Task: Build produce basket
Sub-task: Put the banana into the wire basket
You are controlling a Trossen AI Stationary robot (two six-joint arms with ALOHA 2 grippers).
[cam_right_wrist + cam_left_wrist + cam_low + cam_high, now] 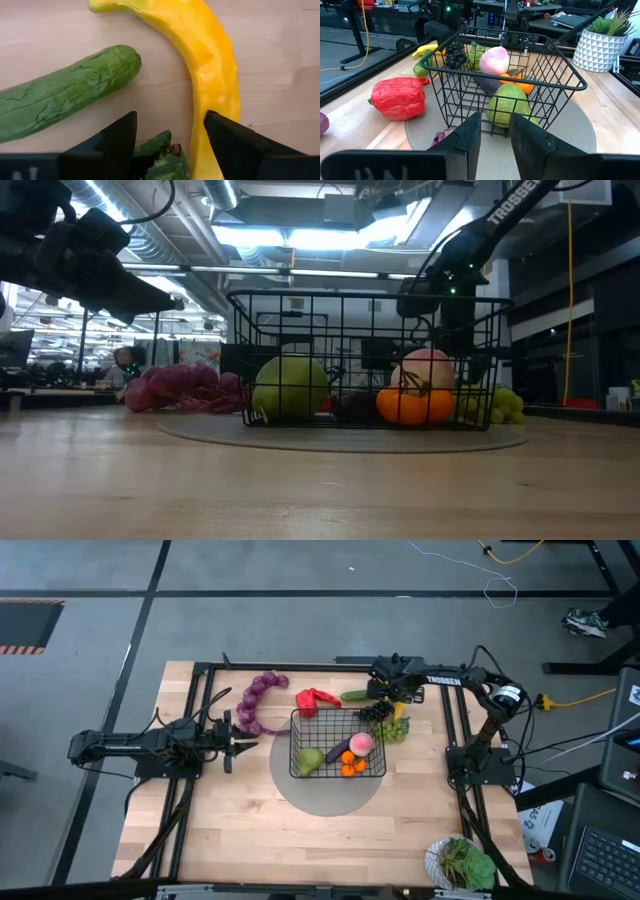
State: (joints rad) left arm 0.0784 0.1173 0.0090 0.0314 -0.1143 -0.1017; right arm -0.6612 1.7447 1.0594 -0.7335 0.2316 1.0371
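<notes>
From overhead I have the basket [337,743] sitting on a round grey mat [325,795] at the middle of the counter [250,830]. Inside it I can make out a green pear [310,760], an eggplant [336,751], a pink peach [361,743] and small oranges [351,766]. In the low view the pear and the peach over an orange show clearly through the wire sides.

Outside the basket, along its far side, lie the purple grape string [256,700], the red pepper [316,699] and the cucumber [354,695]. Green grapes [392,728] rest just beside the basket's far right corner, with dark grapes [373,712] next to them.

My left gripper [238,743] waits well above the counter just left of the basket, pointing at it. Its wrist camera shows the fingers [467,137] parted by a narrow gap with nothing between them, the pear straight ahead behind the wire.

My right gripper [170,132] is over the far right produce, pointing down. Its fingers stand spread apart and released, straddling a grape stem with green leaves [162,155]; the banana [210,75] curves past one finger and the cucumber's end lies off to the other side. I think the fingers touch neither fruit, though this close-up makes that hard to judge.

A white bowl of leafy greens [460,862] stands at the near right corner.
</notes>
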